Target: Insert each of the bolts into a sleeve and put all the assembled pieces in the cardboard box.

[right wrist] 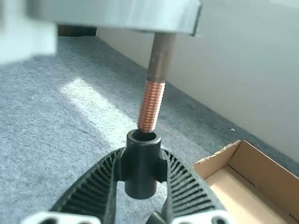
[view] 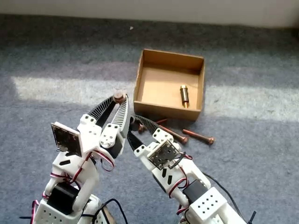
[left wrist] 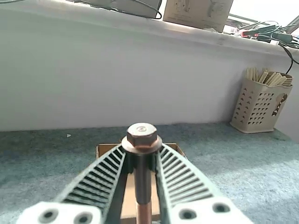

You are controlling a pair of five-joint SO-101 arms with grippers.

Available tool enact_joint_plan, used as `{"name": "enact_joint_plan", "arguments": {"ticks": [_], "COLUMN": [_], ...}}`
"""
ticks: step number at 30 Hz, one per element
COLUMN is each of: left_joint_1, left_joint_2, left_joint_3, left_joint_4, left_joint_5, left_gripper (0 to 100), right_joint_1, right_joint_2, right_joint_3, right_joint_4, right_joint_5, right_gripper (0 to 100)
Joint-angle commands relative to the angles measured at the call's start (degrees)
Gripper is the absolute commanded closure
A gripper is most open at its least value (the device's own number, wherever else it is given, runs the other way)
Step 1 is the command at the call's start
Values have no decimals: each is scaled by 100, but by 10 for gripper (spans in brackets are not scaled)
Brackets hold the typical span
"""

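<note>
My left gripper (view: 119,100) is shut on a copper bolt (left wrist: 142,140), its hex head up between the ribbed fingers (left wrist: 100,179). The bolt's threaded end (right wrist: 150,106) hangs just above the mouth of a black sleeve (right wrist: 140,163), which my right gripper (right wrist: 140,175) is shut on and holds upright. In the high view the right gripper (view: 134,127) sits just below the left one, close to the front wall of the cardboard box (view: 142,70). One assembled piece (view: 184,95) lies inside the box. Three loose bolts (view: 198,136) lie on the carpet in front of the box.
Grey carpet (view: 56,60) covers the floor, with a sunlit band across it. A white wall (left wrist: 117,79) rises behind, with a perforated beige holder (left wrist: 259,105) of sticks at its foot. Open carpet lies to the left of the box.
</note>
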Motion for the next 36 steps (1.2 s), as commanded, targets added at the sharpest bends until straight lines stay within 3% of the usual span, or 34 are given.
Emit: {"name": "enact_joint_plan", "arguments": {"ticks": [1,5,22,27,36], "left_joint_1": [101,462,567,611,620], "left_joint_2": [-48,-48,-66,-66,-31], "left_joint_3": [31,136,268,620,778], "left_joint_4": [-149,-141,97,70,88], "left_joint_5": [26,26,18,-325,-642], "left_gripper": [993,993,993,993,992], "right_joint_1": [101,110,435,848,980], "right_joint_2": [-136,-136,-136,-136,-136], "right_joint_3": [479,479,479,479,488], "right_joint_4": [-40,-40,-40,-40,-40], "right_joint_5": [70,70,53,-747,-782], "right_gripper": [993,993,993,993,993]}}
